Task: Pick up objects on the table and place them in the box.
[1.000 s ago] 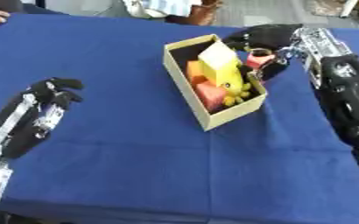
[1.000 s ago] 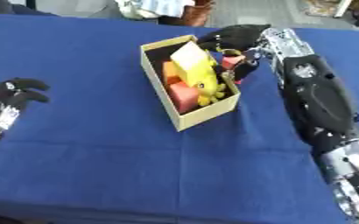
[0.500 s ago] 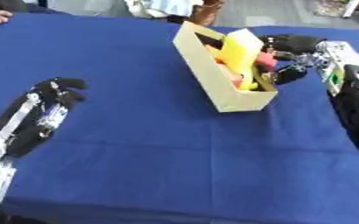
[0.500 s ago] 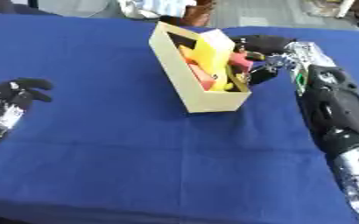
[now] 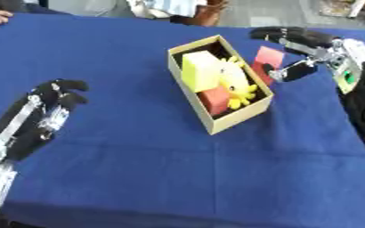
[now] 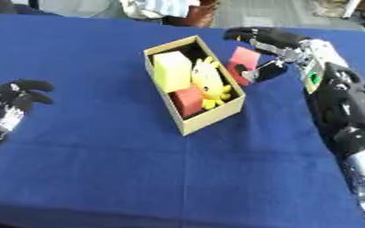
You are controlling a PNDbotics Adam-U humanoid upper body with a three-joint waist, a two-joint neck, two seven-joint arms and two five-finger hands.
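Your right hand [image 6: 283, 46] hovered just beside the far right wall of the cardboard box [image 5: 216, 122], its fingers [image 5: 283, 34] spread wide over a red block [image 5: 266, 60] that leaned against that wall, thumb below it; whether they touched the block could not be told. Inside the box lay a yellow block [image 5: 200, 70], a yellow plush toy [image 5: 235, 83] and a red-orange block [image 5: 215, 101]. Your left hand [image 5: 47, 109] hovered above the blue tabletop [image 5: 178, 169], well left of the box, fingers relaxed and holding nothing.
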